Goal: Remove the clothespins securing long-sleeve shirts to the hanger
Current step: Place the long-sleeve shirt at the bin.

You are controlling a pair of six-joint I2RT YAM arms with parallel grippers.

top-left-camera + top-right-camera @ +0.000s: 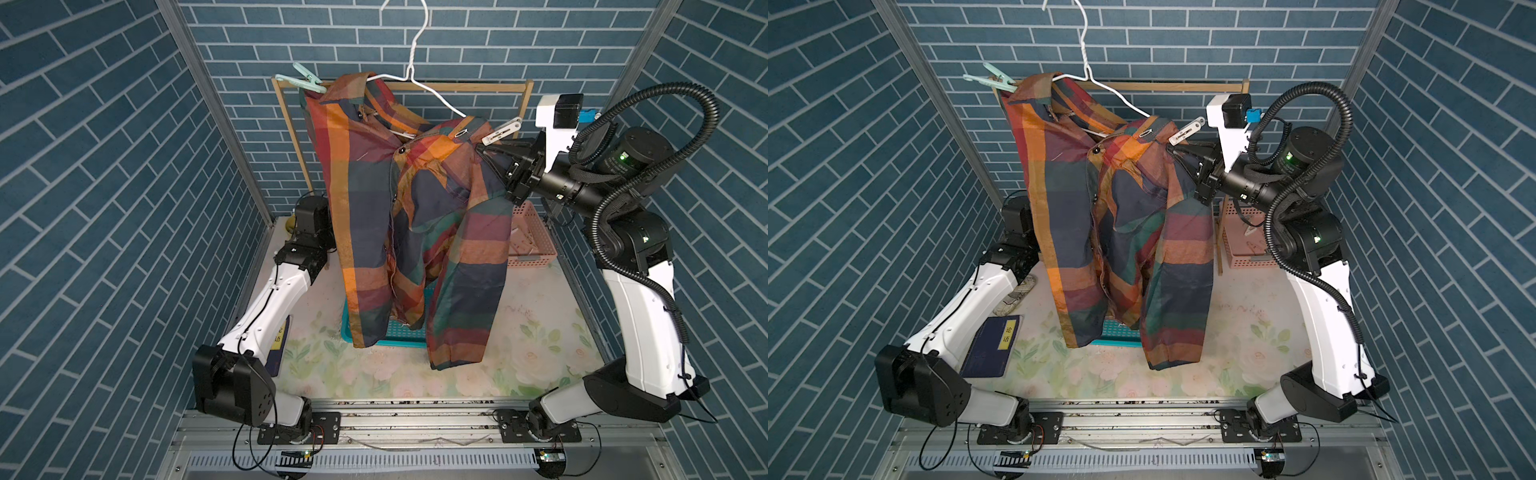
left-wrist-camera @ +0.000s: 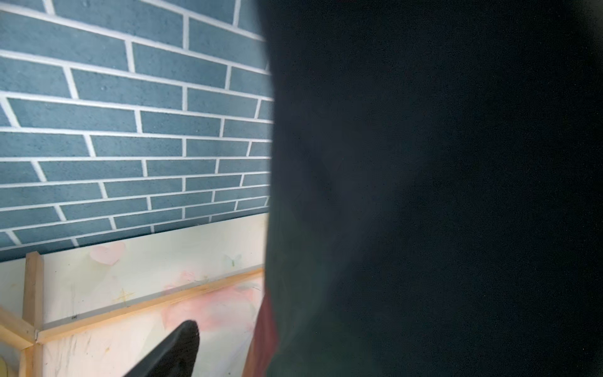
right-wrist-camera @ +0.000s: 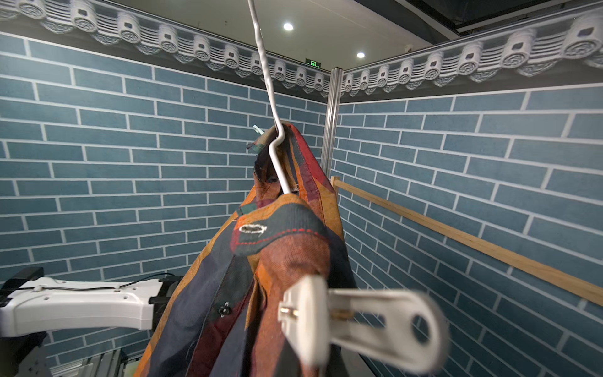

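1. Though neither pin is off yet, the right-side removal looks begun; both top views: shirt (image 1: 374,187) on hanger (image 1: 415,41); mint clothespin (image 1: 306,79) on one shoulder, white clothespin (image 1: 503,130) on the other; right gripper (image 1: 487,148) beneath it, fingers together.
2. Left wrist: left gripper's finger (image 2: 176,346) far off-centre, so fingers apart; dark cloth beside.
3. Right wrist: white clothespin (image 3: 359,320) close, blurred; next, probably keep fingers shut on the shirt below it.

— Where's the left arm (image 1: 270,299)?
— Folded low, elbow forward. The left fingers (image 2: 173,349) are spread wide, with only one showing in the wrist view.
— And the right arm (image 1: 640,316)?
— Raised, forearm reaching inward, right fingers (image 1: 500,154) pinched together.
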